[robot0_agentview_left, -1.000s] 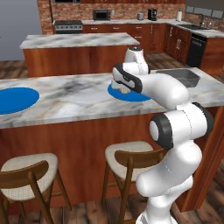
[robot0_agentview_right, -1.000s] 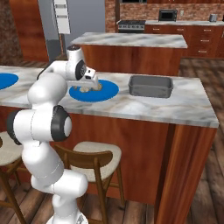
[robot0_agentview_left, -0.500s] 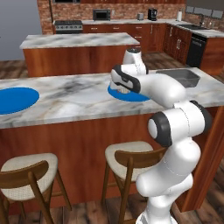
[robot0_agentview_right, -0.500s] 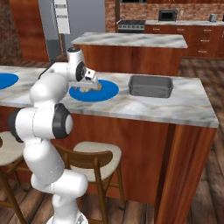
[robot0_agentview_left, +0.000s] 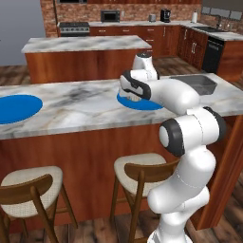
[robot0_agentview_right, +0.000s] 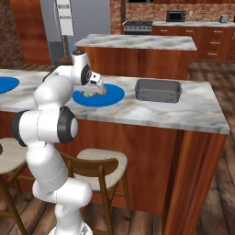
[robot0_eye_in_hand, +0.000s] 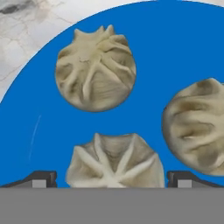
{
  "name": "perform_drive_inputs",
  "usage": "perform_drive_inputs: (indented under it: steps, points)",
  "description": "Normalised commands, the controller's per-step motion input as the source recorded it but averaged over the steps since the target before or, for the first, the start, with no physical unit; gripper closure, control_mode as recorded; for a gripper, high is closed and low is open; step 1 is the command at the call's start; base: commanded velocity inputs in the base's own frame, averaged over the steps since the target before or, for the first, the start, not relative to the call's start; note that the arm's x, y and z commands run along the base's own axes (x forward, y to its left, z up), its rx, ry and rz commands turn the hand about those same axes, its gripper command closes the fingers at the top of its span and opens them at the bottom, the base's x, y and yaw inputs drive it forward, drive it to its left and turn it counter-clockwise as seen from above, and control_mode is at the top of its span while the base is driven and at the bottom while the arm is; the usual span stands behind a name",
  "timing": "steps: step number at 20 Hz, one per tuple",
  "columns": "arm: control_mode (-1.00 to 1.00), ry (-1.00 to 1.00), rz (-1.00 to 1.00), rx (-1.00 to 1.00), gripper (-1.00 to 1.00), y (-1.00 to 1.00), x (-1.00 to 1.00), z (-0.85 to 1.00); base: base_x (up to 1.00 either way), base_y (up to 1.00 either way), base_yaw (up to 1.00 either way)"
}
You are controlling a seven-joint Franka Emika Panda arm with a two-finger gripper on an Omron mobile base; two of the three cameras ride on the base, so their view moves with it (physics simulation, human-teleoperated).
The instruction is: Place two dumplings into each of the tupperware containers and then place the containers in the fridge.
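Hand view: gripper [robot0_eye_in_hand: 111, 179] open astride one dumpling [robot0_eye_in_hand: 114, 161], two more dumplings near on blue plate [robot0_eye_in_hand: 175, 52].

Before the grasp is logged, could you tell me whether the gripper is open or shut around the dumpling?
Open: in the hand view the gripper has its fingertips standing wide on either side of the nearest dumpling on the blue plate.

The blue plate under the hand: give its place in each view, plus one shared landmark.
Left base view: the plate sits right of centre on the near counter, partly behind the hand.
Right base view: left of centre, left of the grey tray.
Hand view: it spreads across the picture under three dumplings.
Shared landmark: the marble counter around the plate.
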Motion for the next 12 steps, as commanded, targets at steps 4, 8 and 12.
perform_drive_inputs:
  steps: [4, 8, 12]
  points:
    - [-1.00, 0.00, 0.00, 0.00, -1.00, 0.00, 0.00, -0.29, 0.00, 0.00, 0.00]
    - [-1.00, 0.00, 0.00, 0.00, 1.00, 0.00, 0.00, -0.29, 0.00, 0.00, 0.00]
    - [-1.00, 0.00, 0.00, 0.00, 1.00, 0.00, 0.00, -0.01, 0.00, 0.00, 0.00]
